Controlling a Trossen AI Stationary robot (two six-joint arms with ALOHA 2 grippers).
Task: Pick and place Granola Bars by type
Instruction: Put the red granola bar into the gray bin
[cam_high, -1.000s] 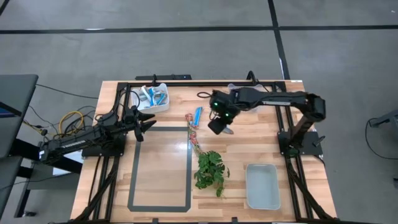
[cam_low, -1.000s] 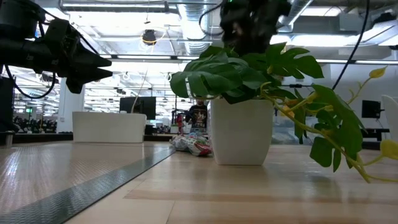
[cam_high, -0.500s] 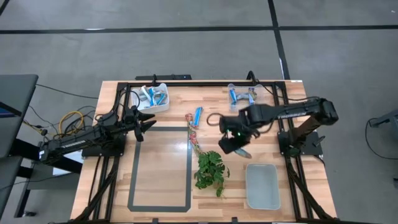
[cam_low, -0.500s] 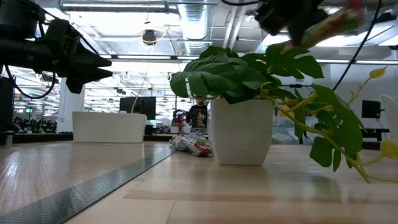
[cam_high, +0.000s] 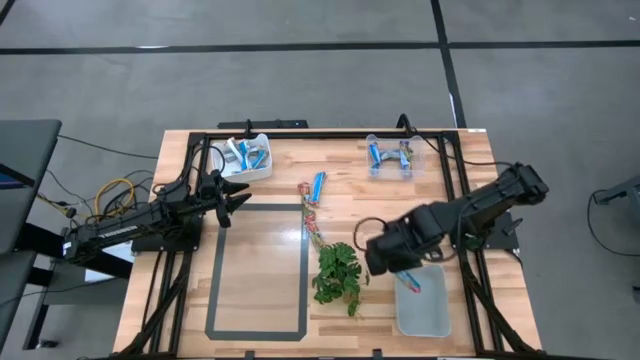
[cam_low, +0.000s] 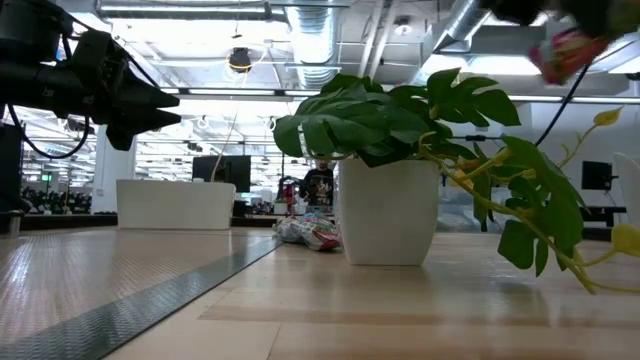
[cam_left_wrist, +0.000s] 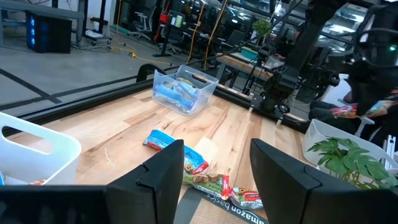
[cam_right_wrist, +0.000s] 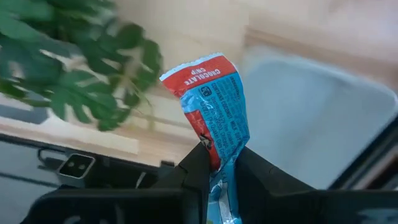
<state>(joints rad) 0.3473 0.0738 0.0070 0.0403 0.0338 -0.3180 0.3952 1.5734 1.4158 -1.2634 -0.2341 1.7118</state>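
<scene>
My right gripper (cam_high: 402, 268) hangs over the far left corner of the white tray (cam_high: 430, 310), shut on a red-and-blue granola bar (cam_right_wrist: 214, 109). The low view shows this bar (cam_low: 565, 52) high in the air, above the plant. More bars lie on the table: a blue one (cam_high: 318, 185) and red ones (cam_high: 309, 205) by the tape rectangle's far right corner. Other bars fill the white bin (cam_high: 247, 157) and the clear bin (cam_high: 390, 156). My left gripper (cam_left_wrist: 214, 174) waits open, above the table's left side (cam_high: 233, 198). My right gripper pinches the granola bar by one end (cam_right_wrist: 219, 155) between its two fingers. The rest of the wrapper, with its crimped red end (cam_right_wrist: 193, 71), sticks out beyond the fingertips. The bar is lifted clear, above the tray (cam_right_wrist: 323, 118).
A leafy plant sprig (cam_high: 338, 272) in a white pot (cam_low: 388, 212) stands just left of the tray. A dark tape rectangle (cam_high: 212, 300) marks the table's left half. Black frame rails (cam_high: 300, 134) run along the far edge and both sides.
My right gripper has swung from the table's far middle toward the near right, past the plant, carrying the red-and-blue bar, and now stands over the white tray's far left corner. The clear bin, hidden under the arm a second ago, now shows.
</scene>
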